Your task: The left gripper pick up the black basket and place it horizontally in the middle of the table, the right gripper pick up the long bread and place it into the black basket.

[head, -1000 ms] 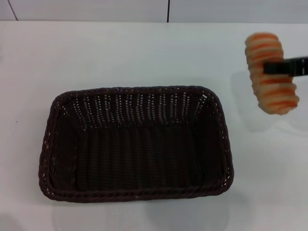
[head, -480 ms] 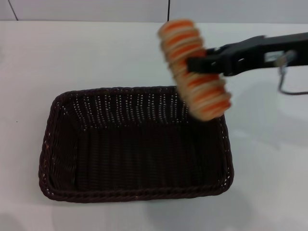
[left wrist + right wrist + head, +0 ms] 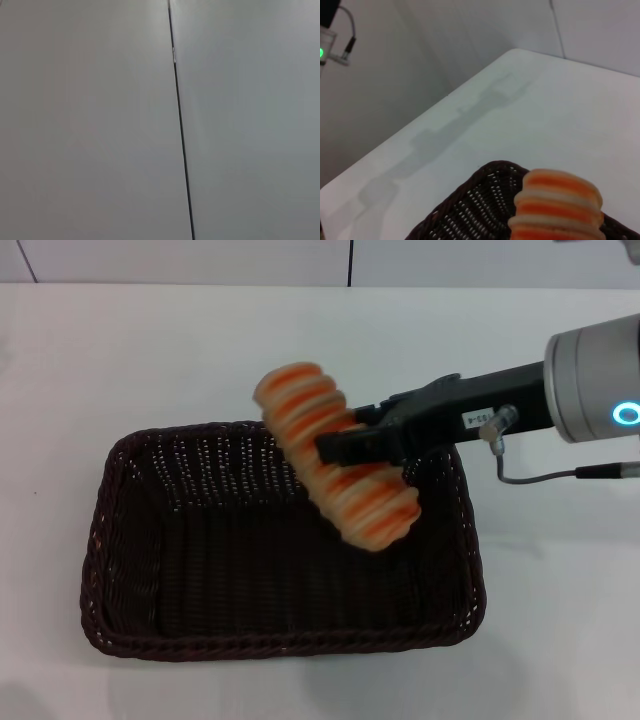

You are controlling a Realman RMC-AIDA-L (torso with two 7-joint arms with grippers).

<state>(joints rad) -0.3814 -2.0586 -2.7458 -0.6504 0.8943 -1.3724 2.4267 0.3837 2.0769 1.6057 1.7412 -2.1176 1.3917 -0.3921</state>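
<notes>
Right tool (image 3: 335,448) reaches in from the right (fingers clamped).

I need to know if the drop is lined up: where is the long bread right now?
In the head view, the long bread hangs tilted in the right gripper, above the back right part of the black basket.

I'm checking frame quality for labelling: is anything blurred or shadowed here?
Head view: the long bread in the right gripper looks slightly motion-blurred; the black basket is sharp. Right wrist view: soft arm-shaped shadows cross the table. Left wrist view: only a plain grey wall.
</notes>
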